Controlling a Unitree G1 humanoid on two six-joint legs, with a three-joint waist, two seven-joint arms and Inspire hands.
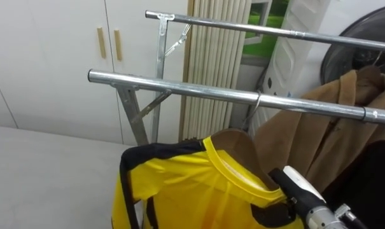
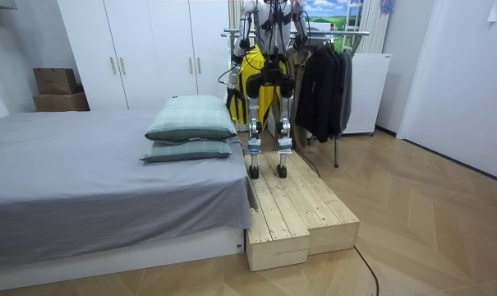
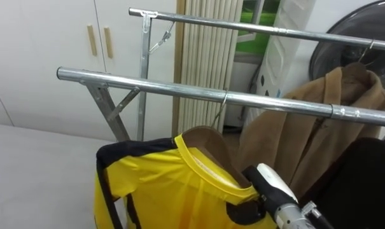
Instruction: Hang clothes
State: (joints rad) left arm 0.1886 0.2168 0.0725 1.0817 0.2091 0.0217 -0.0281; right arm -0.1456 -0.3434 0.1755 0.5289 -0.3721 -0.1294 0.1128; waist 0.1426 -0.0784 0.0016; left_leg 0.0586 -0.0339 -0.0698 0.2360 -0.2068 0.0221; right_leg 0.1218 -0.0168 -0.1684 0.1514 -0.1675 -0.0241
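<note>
Yellow black-trimmed jersey is hanging on the front steel rail.
Right hand is bracing its collar, likely to seat the wire hanger hook; I cannot tell how its fingers are set.

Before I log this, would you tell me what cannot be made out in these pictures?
Eye views: whether the right hand grips anything; the collar of the yellow shirt covers its underside.
Eye views: the arms of the wooden hanger, under the shirt.
Eye views: the shirt's hem, cut by the bottom edge; the far side of the brown coat, cut by the right edge.
Room view: the rack, behind the robot and too small.
</note>
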